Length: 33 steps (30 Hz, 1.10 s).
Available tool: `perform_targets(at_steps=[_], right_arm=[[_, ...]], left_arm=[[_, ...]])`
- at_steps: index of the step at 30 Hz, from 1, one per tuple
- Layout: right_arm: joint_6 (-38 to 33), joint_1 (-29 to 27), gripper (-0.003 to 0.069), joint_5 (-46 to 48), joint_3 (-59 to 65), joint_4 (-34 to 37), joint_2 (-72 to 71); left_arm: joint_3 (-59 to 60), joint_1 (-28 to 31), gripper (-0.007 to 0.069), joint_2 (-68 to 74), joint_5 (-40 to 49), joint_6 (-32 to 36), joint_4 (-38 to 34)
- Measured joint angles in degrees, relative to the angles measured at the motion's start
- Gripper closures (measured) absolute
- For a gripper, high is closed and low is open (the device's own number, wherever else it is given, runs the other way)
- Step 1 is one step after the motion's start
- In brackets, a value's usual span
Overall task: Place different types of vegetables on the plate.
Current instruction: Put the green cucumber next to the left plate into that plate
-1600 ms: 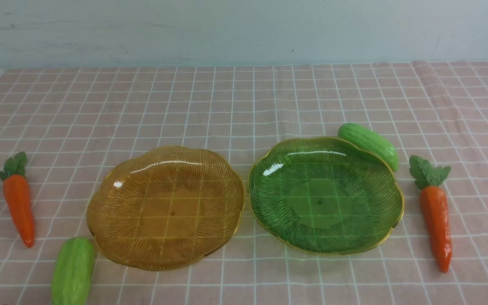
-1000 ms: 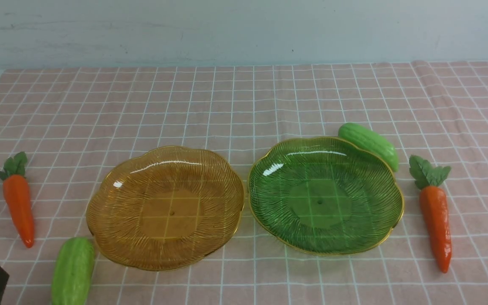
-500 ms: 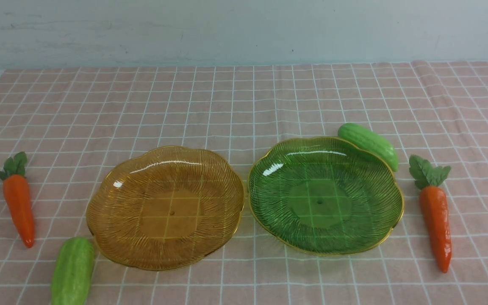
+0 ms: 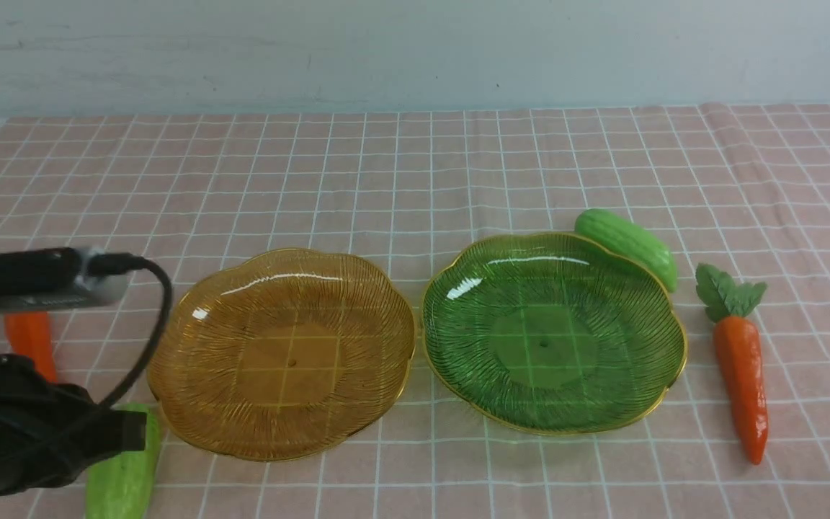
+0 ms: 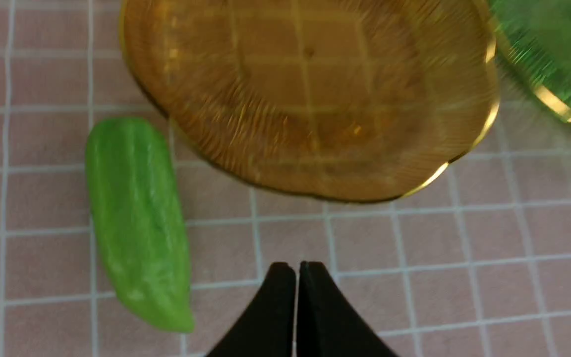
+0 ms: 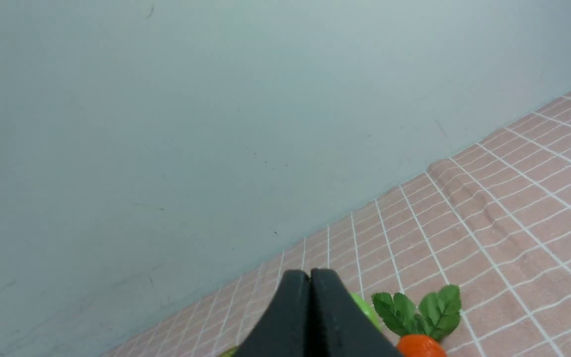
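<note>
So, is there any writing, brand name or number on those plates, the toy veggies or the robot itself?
No text can be read anywhere.
The amber plate, green plate, carrots, gourds and checked cloth carry no writing.
The left arm shows no legible label.

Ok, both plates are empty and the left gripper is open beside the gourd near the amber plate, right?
Not open: the left wrist view shows the left gripper shut, jaws pressed together. The rest holds: amber plate and green plate are empty, and the gourd lies beside the gripper, near the amber plate.
</note>
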Motion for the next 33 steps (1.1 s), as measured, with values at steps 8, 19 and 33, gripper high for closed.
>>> perform_targets(at_steps=[8, 19, 33], right_arm=[[0.81, 0.0, 0.0674, -0.52, -0.88, 5.12, 0.0], [-17.22, 0.0, 0.0674, 35.02, -33.68, 3.26, 27.04], [-27.75, 0.0, 0.0674, 40.45, -36.93, 11.22, 34.98]], left_arm=[[-0.14, 0.0, 0.0628, 11.68, -1.29, -6.74, 13.05], [-0.14, 0.0, 0.0228, 21.22, -6.87, -8.65, 15.5], [-0.49, 0.0, 0.004, 32.31, -12.46, -13.83, 17.28]])
